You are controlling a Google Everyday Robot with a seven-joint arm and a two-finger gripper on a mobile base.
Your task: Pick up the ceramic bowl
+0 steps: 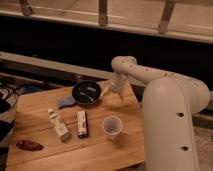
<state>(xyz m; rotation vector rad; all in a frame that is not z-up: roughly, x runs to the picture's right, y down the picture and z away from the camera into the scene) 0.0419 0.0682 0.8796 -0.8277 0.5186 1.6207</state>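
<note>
Wooden table (40, 107), light grain, warm dim light; gripper (113, 95) over its far right part. Behind: dark wall (60, 40), pale horizontal rail (40, 62). Above: metal railing posts (103, 12). Speckled floor (204, 150) at lower right

Wooden table (40, 107) seen from above its front edge. The ceramic bowl (86, 92) sits near the far edge, with a blue sponge-like piece (65, 102) just beside it on the left. The gripper (113, 96) hangs by the far right corner, fingers spread, just beside the bowl's right rim. A white bottle (59, 125) and dark packet (82, 123) lie mid-table, a plastic cup (112, 126) stands near the right edge, and a reddish-brown item (29, 145) lies by the front left corner.
</note>
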